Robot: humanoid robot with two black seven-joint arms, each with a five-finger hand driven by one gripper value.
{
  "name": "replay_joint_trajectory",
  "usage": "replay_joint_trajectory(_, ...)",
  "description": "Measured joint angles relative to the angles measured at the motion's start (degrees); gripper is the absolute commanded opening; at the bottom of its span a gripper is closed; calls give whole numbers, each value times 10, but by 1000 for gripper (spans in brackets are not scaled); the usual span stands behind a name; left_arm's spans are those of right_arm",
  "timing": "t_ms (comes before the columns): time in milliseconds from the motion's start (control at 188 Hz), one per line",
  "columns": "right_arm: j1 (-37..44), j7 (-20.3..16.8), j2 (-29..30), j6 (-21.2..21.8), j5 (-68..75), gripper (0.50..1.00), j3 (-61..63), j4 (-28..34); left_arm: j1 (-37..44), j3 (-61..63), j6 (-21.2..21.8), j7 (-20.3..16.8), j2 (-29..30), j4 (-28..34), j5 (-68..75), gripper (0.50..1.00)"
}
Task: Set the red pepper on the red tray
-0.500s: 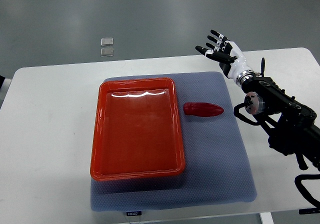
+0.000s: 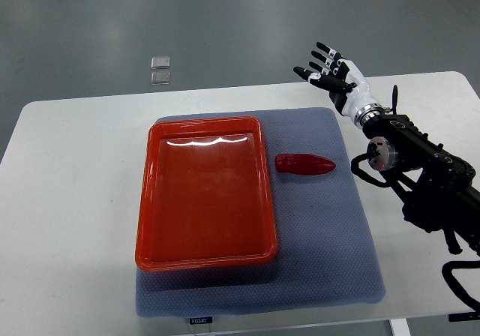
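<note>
Above the table's far edge, the right hand (image 2: 335, 72) is held with fingers spread, well apart from the red pepper (image 2: 304, 163) beside the red tray (image 2: 150, 201).

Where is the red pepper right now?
In the top view, the small red pepper lies on the grey mat, just right of the red plastic tray.

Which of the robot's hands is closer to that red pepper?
The right. The right hand hangs with fingers spread above the table's far edge, beyond and to the right of the red pepper, not touching it. The left hand isn't in the picture at all.
</note>
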Motion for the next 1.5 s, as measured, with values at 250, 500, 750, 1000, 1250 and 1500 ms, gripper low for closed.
replay_joint_trajectory(250,1,0,-6,14,-3,919,-3,1,7,1,0,0,0,3,0,1000)
replay_joint_trajectory(500,1,-2,-19,91,-105,917,-17,3,7,0,0,0,0,3,0,1000)
replay_joint_trajectory(750,1,-1,-39,152,-289,917,-39,32,7,1,0,0,0,3,0,1000)
replay_joint_trajectory(1000,31,2,-90,173,-456,915,-109,78,7,1,0,0,0,2,0,1000)
replay_joint_trajectory(1250,58,3,-152,176,-535,915,-196,132,7,1,0,0,0,2,0,1000)
replay_joint_trajectory(1500,65,2,-186,180,-602,913,-246,166,7,1,0,0,0,2,0,1000)
